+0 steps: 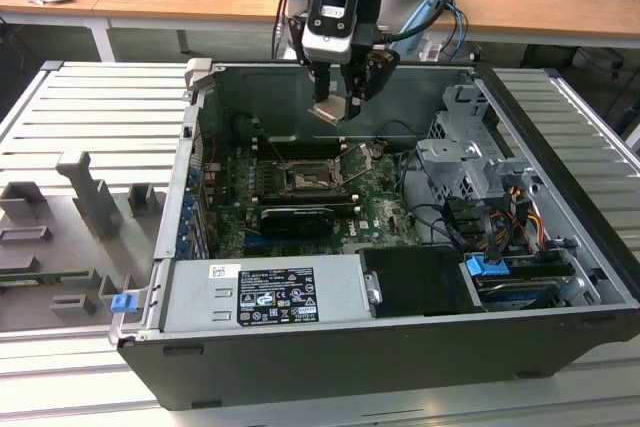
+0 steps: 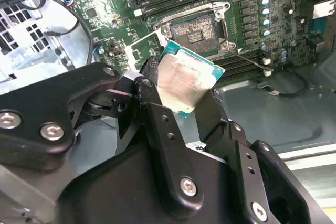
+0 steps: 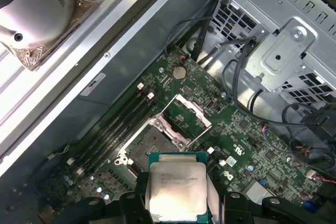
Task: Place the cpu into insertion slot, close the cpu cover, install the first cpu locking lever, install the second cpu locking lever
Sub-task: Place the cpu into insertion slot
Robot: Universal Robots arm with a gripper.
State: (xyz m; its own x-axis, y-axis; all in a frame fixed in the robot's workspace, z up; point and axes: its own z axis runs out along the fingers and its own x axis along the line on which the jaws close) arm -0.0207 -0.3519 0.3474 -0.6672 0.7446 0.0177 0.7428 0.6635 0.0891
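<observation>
One cpu (image 3: pixel 176 184), one insertion slot (image 3: pixel 151 142) and a gap of air between them, that's basically where things stand. The gripper (image 1: pixel 340 97) is clamped on the cpu by two opposite edges, with the silvery top facing up toward both wrist cameras. It hangs well above the motherboard (image 1: pixel 385 209) inside the open computer case (image 1: pixel 300 347), touching nothing but the fingers. The slot is empty and its dark centre is exposed. The cpu cover (image 3: pixel 190 115) is flipped up to the right of it in the exterior view, so nothing sits between chip and socket. In the second wrist view a thin locking lever (image 2: pixel 249 60) sticks out loose beside the socket, not hooked down.

The relation that matters is that the slot sits beneath the chip but not squarely under it. In the exterior view it's lower down and a touch toward that view's left, next to the long memory slots (image 1: pixel 290 147). In the first wrist view the chip's edges look skewed against the socket frame, so I'd guess it needs some rotation as well as a sideways nudge. How level the chip is, I honestly can't tell.
</observation>
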